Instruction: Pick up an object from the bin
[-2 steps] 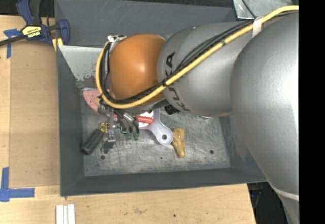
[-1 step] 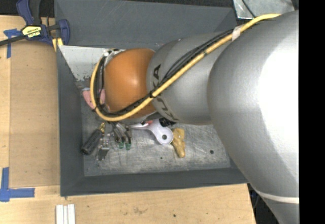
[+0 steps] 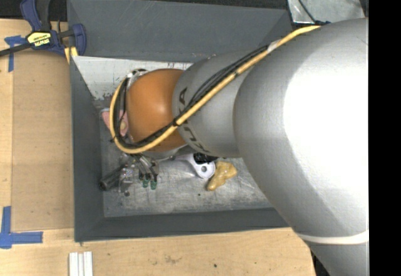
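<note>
Arm (image 3: 294, 118) low in bin (image 3: 86, 156). Tool (image 3: 130, 178) down near left front, under orange cover (image 3: 149, 111); how open, can't tell. White piece (image 3: 202, 167) and tan lump (image 3: 221, 176) to its right.

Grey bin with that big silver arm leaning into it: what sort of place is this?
Most likely a robotics lab's grasping test station. A large silver robot arm reaches into a grey metal bin holding small loose things, such as a tan piece.
</note>
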`<state>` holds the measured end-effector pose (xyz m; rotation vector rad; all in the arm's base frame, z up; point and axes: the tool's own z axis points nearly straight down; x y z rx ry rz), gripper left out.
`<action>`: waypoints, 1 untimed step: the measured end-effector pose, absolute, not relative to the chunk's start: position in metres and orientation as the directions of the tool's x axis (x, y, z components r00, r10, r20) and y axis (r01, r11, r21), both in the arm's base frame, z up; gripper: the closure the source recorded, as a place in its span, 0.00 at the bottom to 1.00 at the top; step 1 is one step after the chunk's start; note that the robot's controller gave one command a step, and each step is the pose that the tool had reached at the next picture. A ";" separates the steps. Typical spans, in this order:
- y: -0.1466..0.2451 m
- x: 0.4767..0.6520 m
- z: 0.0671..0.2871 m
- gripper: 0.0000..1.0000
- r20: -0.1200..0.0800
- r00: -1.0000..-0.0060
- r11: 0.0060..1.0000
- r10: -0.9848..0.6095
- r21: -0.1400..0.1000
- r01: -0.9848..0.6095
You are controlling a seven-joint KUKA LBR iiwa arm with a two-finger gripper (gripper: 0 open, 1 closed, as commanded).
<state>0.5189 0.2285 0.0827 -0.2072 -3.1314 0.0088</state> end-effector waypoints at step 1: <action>0.228 0.519 0.083 1.00 0.003 -0.991 0.991 0.132 -0.006 0.132</action>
